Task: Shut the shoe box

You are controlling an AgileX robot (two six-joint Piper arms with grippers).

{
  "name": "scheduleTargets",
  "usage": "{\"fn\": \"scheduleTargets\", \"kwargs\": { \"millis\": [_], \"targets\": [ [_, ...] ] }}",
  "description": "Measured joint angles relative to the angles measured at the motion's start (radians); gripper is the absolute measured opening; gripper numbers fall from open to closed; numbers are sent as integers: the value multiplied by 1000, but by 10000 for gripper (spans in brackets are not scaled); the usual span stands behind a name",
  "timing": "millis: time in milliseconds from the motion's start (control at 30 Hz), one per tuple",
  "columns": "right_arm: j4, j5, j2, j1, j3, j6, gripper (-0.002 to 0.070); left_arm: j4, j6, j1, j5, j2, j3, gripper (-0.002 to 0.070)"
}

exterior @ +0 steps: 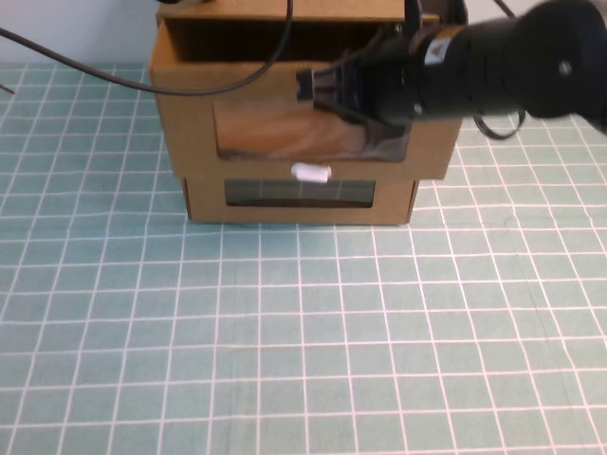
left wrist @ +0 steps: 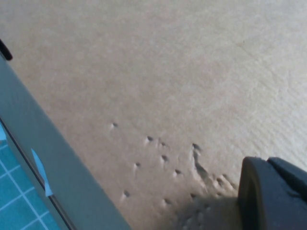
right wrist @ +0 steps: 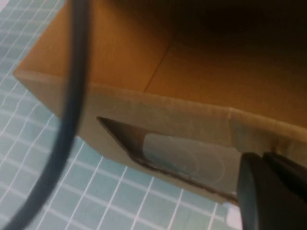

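Note:
The shoe box is the upper of two stacked brown boxes, and its drawer stands pulled out toward the camera with its top open. A white tab sits just under its clear window. My right gripper reaches in from the right and is shut, with its tip against the drawer's front above the window. In the right wrist view the right gripper is by the drawer's front edge, its window and the tab. My left gripper is shut and rests on a dented cardboard face. It is hidden in the high view.
A like brown box with its own window lies under the shoe box. A black cable hangs across the drawer from the left. The green gridded mat spreads out in front of the boxes.

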Motion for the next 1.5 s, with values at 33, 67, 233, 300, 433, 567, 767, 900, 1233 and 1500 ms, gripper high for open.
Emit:
{"fn": "scheduleTargets", "kwargs": {
  "millis": [33,67,233,300,433,567,767,900,1233,1500],
  "targets": [
    [4,0,17,-9,-21,0,-11,0,0,0,0,0,0,-5],
    [6,0,35,-16,-43,0,-11,-2,0,0,0,0,0,-5],
    [12,0,127,-48,-135,0,-11,-2,0,0,0,0,0,-5],
    [14,0,160,-56,-167,0,-11,-2,0,0,0,0,0,-5],
    [20,-15,218,-65,-213,0,-11,-4,0,0,0,0,0,-5],
    [38,-22,254,-75,-261,0,-11,-5,0,0,-2,0,0,-5],
    [74,29,305,-98,-341,-5,-11,-5,0,0,-2,0,0,-5],
    [130,87,314,-109,-365,-64,-11,-7,0,0,-2,0,0,-5],
    [219,316,198,-118,-374,-199,-11,76,0,0,9,-57,0,-5],
    [115,577,-35,-117,-382,-162,-11,140,-33,0,107,-171,0,-5]
  ]
}}
